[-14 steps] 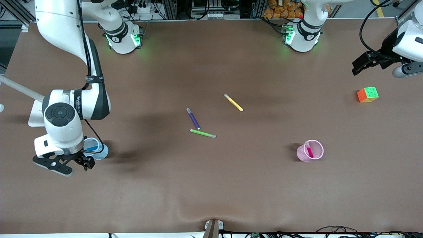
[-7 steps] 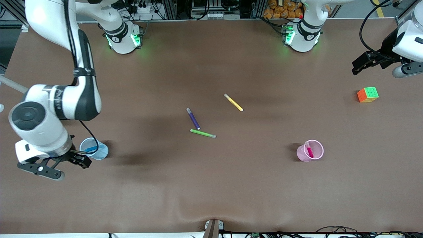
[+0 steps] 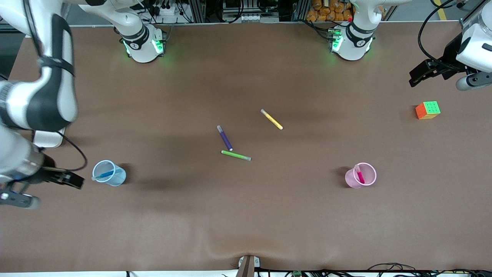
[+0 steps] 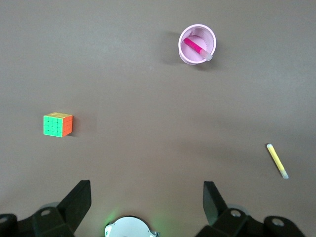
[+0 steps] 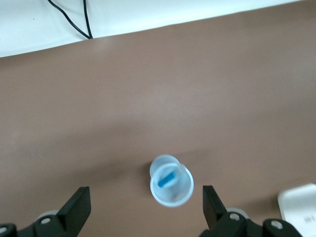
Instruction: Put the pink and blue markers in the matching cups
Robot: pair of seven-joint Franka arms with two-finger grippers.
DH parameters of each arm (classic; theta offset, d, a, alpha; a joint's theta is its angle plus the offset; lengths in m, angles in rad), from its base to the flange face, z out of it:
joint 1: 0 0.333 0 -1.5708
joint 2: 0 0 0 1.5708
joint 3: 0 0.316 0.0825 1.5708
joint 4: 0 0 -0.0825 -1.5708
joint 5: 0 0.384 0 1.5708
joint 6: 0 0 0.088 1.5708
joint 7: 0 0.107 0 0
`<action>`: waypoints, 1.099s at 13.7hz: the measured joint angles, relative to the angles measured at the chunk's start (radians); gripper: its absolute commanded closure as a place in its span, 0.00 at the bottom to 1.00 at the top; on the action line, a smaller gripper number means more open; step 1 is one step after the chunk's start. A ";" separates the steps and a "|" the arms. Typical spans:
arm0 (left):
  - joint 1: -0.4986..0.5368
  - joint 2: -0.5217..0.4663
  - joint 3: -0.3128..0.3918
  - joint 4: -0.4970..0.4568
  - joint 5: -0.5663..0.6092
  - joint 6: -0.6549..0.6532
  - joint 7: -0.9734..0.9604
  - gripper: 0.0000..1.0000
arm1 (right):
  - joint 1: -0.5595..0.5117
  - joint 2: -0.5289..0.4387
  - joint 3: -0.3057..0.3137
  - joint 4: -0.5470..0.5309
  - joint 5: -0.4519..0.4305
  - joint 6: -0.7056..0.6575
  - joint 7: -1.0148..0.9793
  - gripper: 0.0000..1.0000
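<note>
Markers first: the sky-blue felt-tip marker [image 3: 104,175] leans inside the pale blue tapered plastic cup [image 3: 115,177], its pale end resting on the rim at the side toward the right arm's end of the brown desk [image 3: 246,215]. The magenta-pink felt-tip marker [image 3: 359,175] stands tilted in the pale pink tapered plastic cup [image 3: 369,181], pale end up at the rim. Both colours sit in their matching cups, so judged from this the task looks finished.

The right gripper [image 3: 23,188] hangs over the desk's edge at the right arm's end, just beside the blue cup and clear of it, its fingers spread wide and holding nothing. In the right wrist view the blue cup [image 5: 171,187] lies between the two open fingers' lines but well below them, the blue marker [image 5: 167,179] visible inside. The left gripper [image 3: 430,73] waits over the left arm's end of the desk, near the multicoloured puzzle cube [image 3: 428,110], also released and empty; its wrist view shows the pink cup [image 4: 197,45] well apart from it.

Any further move, I judge, turns on the right gripper lying to the side of the blue cup: going up and away keeps it from tipping the cup.

Left loose mid-desk are a dark purple pen [image 3: 225,137], a green pen [image 3: 236,155] and a yellow pen [image 3: 271,119], none of them part of the job.
</note>
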 measured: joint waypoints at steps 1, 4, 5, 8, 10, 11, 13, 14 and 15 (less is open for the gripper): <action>0.000 0.000 0.000 0.000 0.000 -0.001 0.000 0.00 | -0.028 -0.013 0.026 0.027 0.003 -0.041 -0.003 0.00; 0.000 0.000 0.000 0.000 0.000 -0.002 0.000 0.00 | -0.153 -0.070 0.193 0.054 0.003 -0.088 -0.004 0.00; 0.000 0.000 0.000 0.000 0.000 -0.002 0.000 0.00 | -0.191 -0.085 0.240 0.055 0.002 -0.111 -0.004 0.00; 0.000 0.000 0.000 -0.001 0.000 -0.002 0.000 0.00 | -0.223 -0.136 0.268 0.064 -0.012 -0.214 -0.012 0.00; 0.000 0.000 0.000 -0.001 0.000 -0.002 0.000 0.00 | -0.222 -0.179 0.275 0.066 -0.017 -0.317 -0.012 0.00; 0.000 0.000 0.000 -0.001 0.000 -0.002 0.000 0.00 | -0.222 -0.201 0.279 0.066 -0.019 -0.375 -0.012 0.00; 0.000 0.000 0.000 -0.001 0.000 -0.002 0.000 0.00 | -0.221 -0.244 0.283 0.064 -0.022 -0.455 -0.012 0.00; 0.000 0.000 0.000 -0.001 0.000 -0.002 0.000 0.00 | -0.221 -0.267 0.282 0.052 -0.022 -0.476 -0.012 0.00; 0.000 0.000 0.000 -0.001 0.000 -0.002 0.000 0.00 | -0.222 -0.290 0.279 0.030 -0.022 -0.482 -0.012 0.00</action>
